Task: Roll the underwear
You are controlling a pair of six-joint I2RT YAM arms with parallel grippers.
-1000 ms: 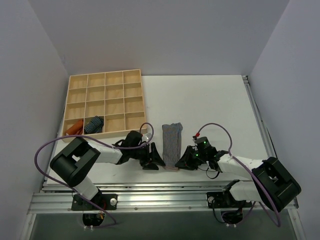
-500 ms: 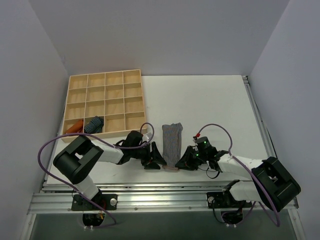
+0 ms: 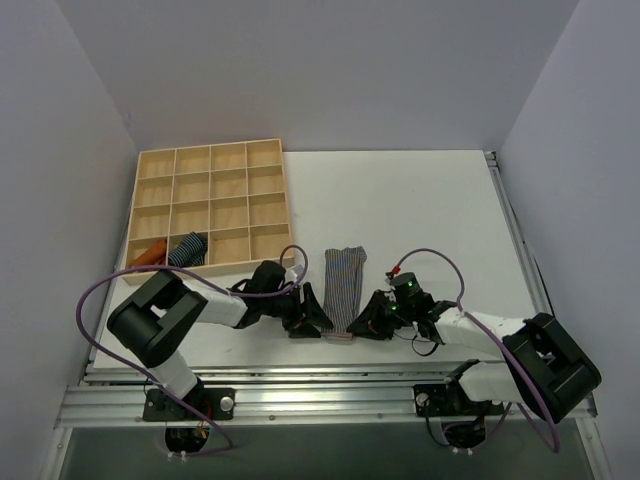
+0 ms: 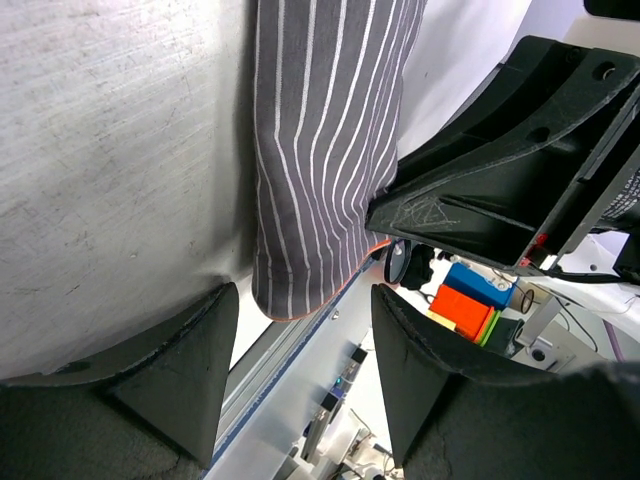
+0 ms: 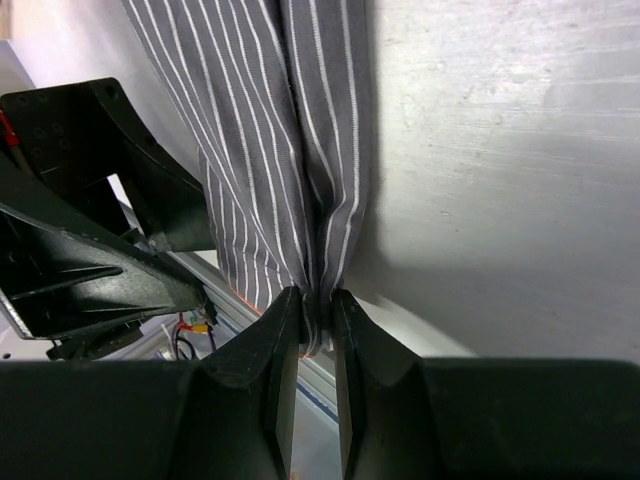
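The underwear [image 3: 343, 285] is a grey cloth with thin white stripes, folded into a long narrow strip on the white table between the two arms. It also shows in the left wrist view [image 4: 320, 150] and the right wrist view [image 5: 270, 130], with an orange hem at its near end. My right gripper [image 3: 364, 322] [image 5: 315, 300] is shut on the near right corner of the underwear. My left gripper [image 3: 316, 322] [image 4: 303, 300] is open just left of the strip's near end, and the hem lies between its fingers without touching them.
A wooden compartment tray [image 3: 208, 160] stands at the back left, with a blue striped roll [image 3: 187, 248] and an orange cloth [image 3: 150, 255] in its near-left cells. The table's near edge and metal rail [image 3: 330, 375] run just in front of both grippers.
My left gripper has moved slightly right, closer to the underwear's near end. My right gripper has shifted slightly left and keeps its hold on the cloth.
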